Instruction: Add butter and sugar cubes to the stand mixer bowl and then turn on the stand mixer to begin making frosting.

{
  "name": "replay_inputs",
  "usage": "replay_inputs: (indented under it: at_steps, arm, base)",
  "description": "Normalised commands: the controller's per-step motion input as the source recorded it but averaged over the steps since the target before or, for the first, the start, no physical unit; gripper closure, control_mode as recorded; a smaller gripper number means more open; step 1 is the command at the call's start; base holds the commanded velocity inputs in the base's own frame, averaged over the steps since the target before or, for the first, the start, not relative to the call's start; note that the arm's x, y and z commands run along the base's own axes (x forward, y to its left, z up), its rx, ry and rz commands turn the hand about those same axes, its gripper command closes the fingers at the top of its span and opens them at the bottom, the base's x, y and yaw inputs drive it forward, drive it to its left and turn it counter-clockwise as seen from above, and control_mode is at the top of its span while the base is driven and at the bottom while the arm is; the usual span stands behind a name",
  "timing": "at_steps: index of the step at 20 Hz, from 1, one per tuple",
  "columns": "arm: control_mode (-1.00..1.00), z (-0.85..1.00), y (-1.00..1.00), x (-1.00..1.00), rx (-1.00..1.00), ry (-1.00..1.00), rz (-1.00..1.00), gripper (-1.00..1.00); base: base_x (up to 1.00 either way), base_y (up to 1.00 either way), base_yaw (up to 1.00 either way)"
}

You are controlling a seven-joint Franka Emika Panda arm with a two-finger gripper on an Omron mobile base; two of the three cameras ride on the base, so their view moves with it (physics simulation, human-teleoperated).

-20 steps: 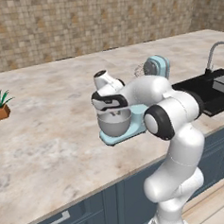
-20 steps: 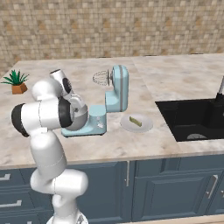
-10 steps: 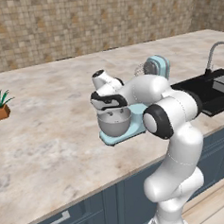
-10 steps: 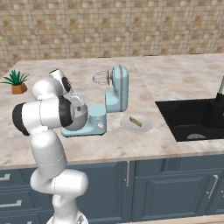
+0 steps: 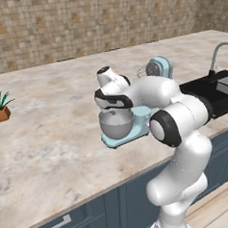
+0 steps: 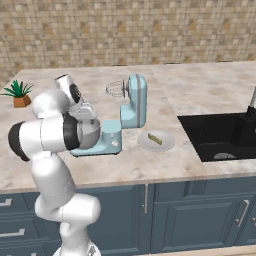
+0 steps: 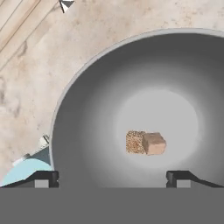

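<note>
My gripper (image 7: 113,177) now hangs directly over the stand mixer bowl (image 5: 116,124), fingers spread wide and holding nothing; a second ago they were nearly closed. Two brown sugar cubes (image 7: 145,142) lie touching on the bowl's floor, so I judge the sugar delivered. To the right, the butter (image 6: 154,138) still lies on its white plate (image 6: 167,145): that comes next. Farther back, the stand mixer (image 6: 133,102) has its head tilted up.
</note>
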Motion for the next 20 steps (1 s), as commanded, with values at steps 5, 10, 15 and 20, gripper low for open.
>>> replay_inputs:
  at_steps: [5,10,15,20]
  arm:
    - [-1.00,0.20,-0.48,-0.65,0.11,-0.07,0.00,-1.00]
    - [-1.00,0.13,-0.74,-0.62,0.15,-0.05,0.01,-1.00]
    - [-1.00,0.24,-0.75,-0.42,0.01,-0.10,0.10,-1.00]
    - [-1.00,0.19,-0.75,-0.30,0.00,-0.08,0.17,-1.00]
  base:
    - [0.00,0.00,0.00]
    - [0.00,0.00,0.00]
    - [0.00,0.00,0.00]
    - [0.00,0.00,0.00]
